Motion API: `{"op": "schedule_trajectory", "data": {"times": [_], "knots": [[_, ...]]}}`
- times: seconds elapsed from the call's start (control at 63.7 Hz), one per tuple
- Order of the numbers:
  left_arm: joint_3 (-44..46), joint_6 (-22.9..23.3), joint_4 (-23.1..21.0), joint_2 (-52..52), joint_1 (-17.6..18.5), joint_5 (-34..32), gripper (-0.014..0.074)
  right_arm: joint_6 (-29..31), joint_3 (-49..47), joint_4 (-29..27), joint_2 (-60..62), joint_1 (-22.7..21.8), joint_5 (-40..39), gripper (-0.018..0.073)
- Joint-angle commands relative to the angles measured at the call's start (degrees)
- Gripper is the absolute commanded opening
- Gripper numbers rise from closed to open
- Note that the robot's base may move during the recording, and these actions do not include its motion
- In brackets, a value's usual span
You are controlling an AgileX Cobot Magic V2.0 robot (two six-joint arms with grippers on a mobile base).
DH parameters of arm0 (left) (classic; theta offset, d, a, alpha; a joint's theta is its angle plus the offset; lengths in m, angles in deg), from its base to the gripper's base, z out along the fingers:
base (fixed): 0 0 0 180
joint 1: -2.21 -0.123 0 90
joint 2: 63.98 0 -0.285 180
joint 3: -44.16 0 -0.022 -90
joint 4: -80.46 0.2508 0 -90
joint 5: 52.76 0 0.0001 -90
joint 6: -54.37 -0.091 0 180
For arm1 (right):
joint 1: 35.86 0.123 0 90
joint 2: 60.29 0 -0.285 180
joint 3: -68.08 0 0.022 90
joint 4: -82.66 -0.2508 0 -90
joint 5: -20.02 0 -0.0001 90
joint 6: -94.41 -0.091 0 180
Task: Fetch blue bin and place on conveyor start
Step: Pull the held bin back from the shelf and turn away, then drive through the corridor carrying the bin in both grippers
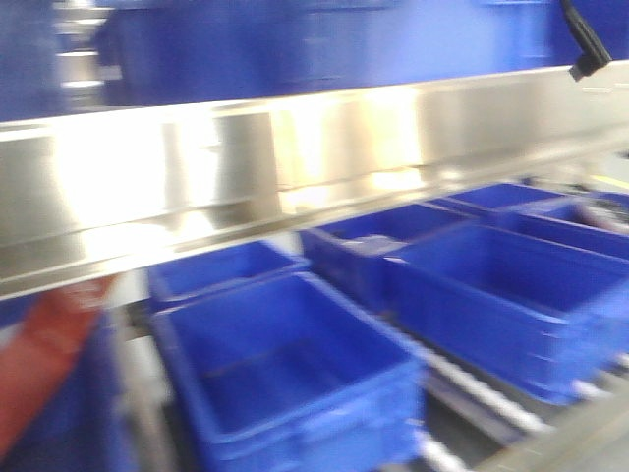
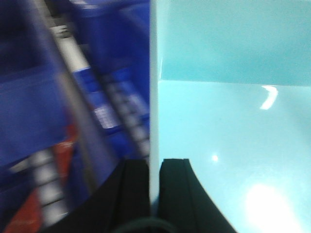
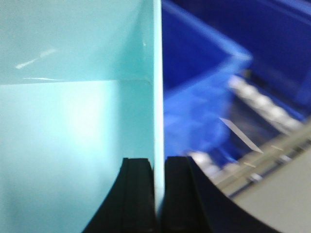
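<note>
The pale cyan blue bin (image 2: 228,121) fills the right of the left wrist view, and its inside shows bare. My left gripper (image 2: 154,167) is shut on the bin's left wall, one black finger on each side of the rim. In the right wrist view the blue bin (image 3: 73,116) fills the left half. My right gripper (image 3: 159,165) is shut on its right wall in the same way. The conveyor start does not show in any view. The front view shows neither the pale bin nor either gripper.
A shiny steel shelf (image 1: 246,167) crosses the front view, blurred. Below it stand several dark royal-blue bins (image 1: 285,374) on roller tracks (image 1: 482,388). More dark blue bins (image 3: 204,97) and rollers (image 3: 262,104) lie beside the held bin. A red shape (image 1: 44,354) is at lower left.
</note>
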Motion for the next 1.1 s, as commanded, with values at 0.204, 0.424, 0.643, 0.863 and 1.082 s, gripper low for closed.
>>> {"op": "schedule_trajectory", "data": {"times": [0.204,0.424,0.643,0.863,1.082], "knots": [[0.6,0.3,1.2,-0.9,0.4,-2.0,-0.0111,0.2,-0.8,1.7,0.8,-0.1,-1.8,-0.0151],[0.6,0.3,1.2,-0.9,0.4,-2.0,-0.0111,0.2,-0.8,1.7,0.8,-0.1,-1.7,-0.0151],[0.6,0.3,1.2,-0.9,0.4,-2.0,-0.0111,0.2,-0.8,1.7,0.8,-0.1,-1.6,-0.0151],[0.6,0.3,1.2,-0.9,0.4,-2.0,-0.0111,0.2,-0.8,1.7,0.8,-0.1,-1.6,-0.0151],[0.6,0.3,1.2,-0.9,0.4,-2.0,-0.0111,0.2,-0.8,1.7,0.8,-0.1,-1.6,-0.0151]]}}
